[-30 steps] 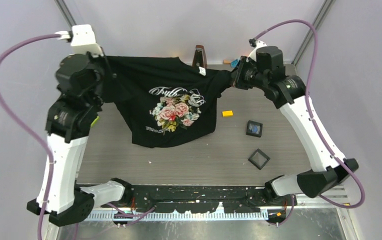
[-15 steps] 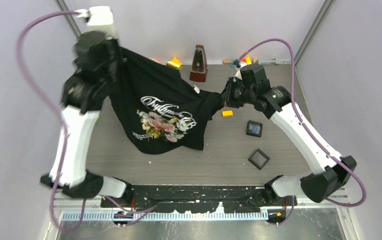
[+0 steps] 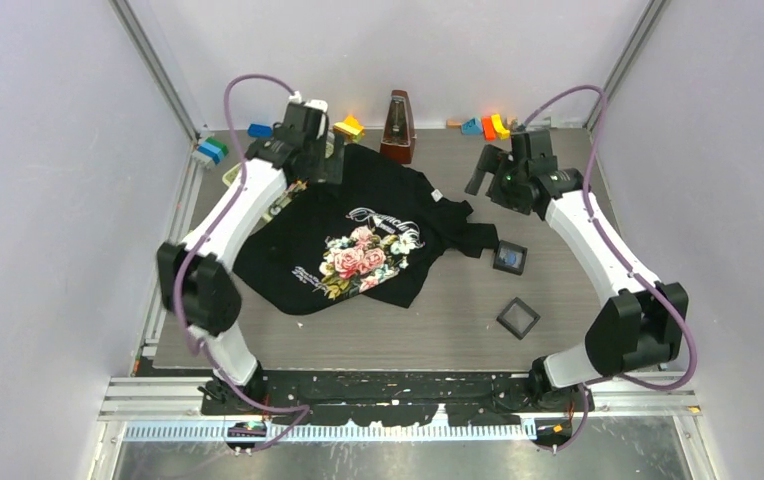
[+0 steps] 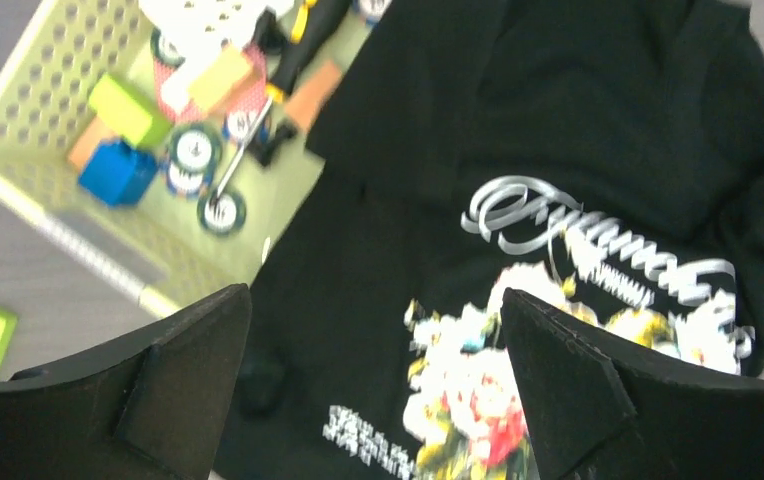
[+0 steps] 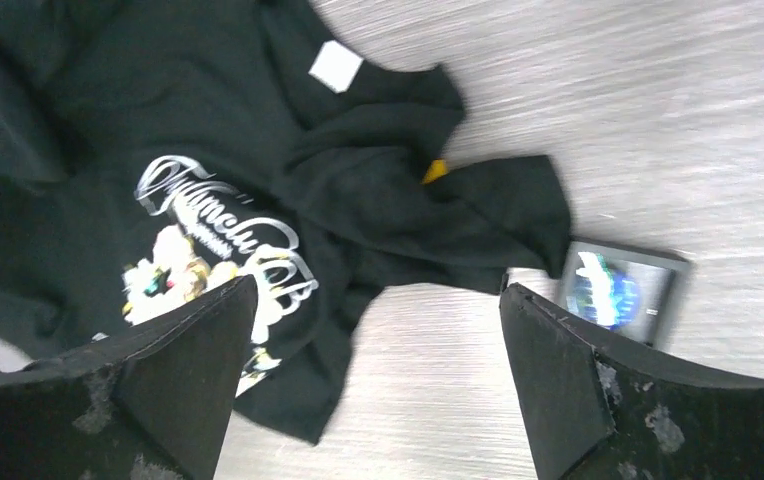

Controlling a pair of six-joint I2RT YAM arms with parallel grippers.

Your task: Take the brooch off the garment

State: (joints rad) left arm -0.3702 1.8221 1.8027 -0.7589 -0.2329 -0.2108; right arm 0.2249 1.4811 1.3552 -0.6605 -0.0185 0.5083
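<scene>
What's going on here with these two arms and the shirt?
Two robot arms are meant to take a brooch off a black floral T-shirt. Right now it lies crumpled on the table. The left gripper and right gripper both hang open above it, holding nothing. The brooch can't be made out in these views.

The left arm (image 3: 243, 205) and right arm (image 3: 598, 245) share white shells between bulky black joint housings, each trailed by a purple cable (image 3: 233, 100), while the left tool (image 4: 374, 293) and right tool (image 5: 377, 286) end in broad matte-black wedge fingers (image 5: 578, 400), the right's flecked with pale scuffs.
</scene>
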